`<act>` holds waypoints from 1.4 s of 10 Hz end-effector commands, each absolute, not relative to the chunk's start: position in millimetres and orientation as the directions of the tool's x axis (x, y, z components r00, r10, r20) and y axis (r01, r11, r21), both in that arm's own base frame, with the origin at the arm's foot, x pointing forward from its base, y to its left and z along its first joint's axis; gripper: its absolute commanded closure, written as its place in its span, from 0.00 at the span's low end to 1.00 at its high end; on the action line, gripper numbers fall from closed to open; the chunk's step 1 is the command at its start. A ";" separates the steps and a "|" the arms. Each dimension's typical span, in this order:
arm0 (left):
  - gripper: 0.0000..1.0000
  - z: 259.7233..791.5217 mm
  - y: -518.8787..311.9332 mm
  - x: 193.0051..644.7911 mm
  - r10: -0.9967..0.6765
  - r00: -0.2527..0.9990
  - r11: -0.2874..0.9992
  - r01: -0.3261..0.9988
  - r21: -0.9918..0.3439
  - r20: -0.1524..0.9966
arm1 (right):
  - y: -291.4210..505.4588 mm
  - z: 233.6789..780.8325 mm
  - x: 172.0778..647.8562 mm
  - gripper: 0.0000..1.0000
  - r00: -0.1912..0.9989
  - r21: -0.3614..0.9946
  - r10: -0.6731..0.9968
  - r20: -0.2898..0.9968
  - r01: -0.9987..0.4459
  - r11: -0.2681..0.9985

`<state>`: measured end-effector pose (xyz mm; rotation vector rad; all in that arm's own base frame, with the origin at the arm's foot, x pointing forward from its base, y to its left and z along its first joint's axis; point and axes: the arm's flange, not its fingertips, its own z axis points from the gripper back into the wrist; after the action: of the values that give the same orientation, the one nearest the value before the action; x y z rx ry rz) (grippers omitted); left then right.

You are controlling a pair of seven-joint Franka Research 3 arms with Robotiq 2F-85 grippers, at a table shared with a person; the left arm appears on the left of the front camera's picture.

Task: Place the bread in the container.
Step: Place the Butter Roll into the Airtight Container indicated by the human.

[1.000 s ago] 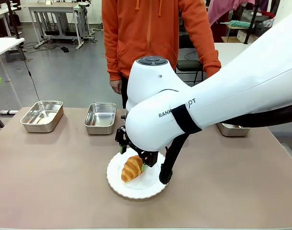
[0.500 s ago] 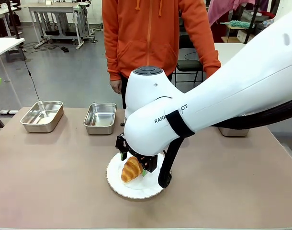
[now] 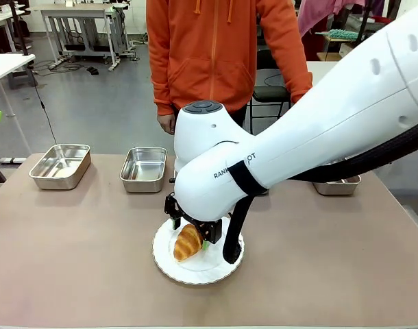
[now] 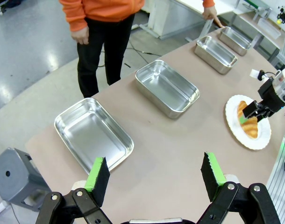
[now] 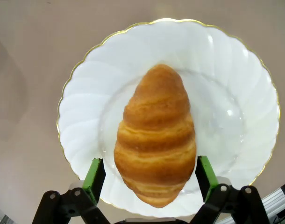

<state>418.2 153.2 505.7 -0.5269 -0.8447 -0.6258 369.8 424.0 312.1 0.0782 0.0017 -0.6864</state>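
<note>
While the right gripper [image 5: 151, 175] straddles the bread [image 5: 155, 137] on the white plate [image 5: 226, 84], fingers wide and not yet gripping, a hard squeeze could crush the flaky, ridged crust; a loose one could let it slip. Scalloped glossy plate may slide. Left gripper [image 4: 155, 175] hangs open over the table [image 4: 180, 149]. Nearest container [image 3: 143, 168]: shiny steel, rounded corners.

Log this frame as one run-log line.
phase: pre-grasp | right tool: open, fingers either side of bread | bread: on white plate | left tool: open, holding nothing | steel pans: hold no bread
</note>
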 end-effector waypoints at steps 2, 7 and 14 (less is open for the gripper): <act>0.00 506.0 154.2 417.7 -0.283 0.501 0.700 0.690 -0.181 0.818 | 439.6 306.1 374.6 0.03 0.758 0.035 -0.652 0.013 0.651 0.758; 0.00 506.0 154.2 417.7 -0.283 0.501 0.700 0.690 -0.181 0.818 | 434.2 311.9 366.3 0.60 0.732 -0.010 -0.678 0.075 0.680 0.733; 0.00 506.0 154.2 417.7 -0.283 0.501 0.700 0.690 -0.181 0.818 | 409.3 339.1 364.5 0.62 0.783 0.043 -0.621 0.032 0.620 0.784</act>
<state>418.2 153.3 505.6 -0.5269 -0.8447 -0.6257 367.0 427.3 318.8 -0.0002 -0.0227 -0.6963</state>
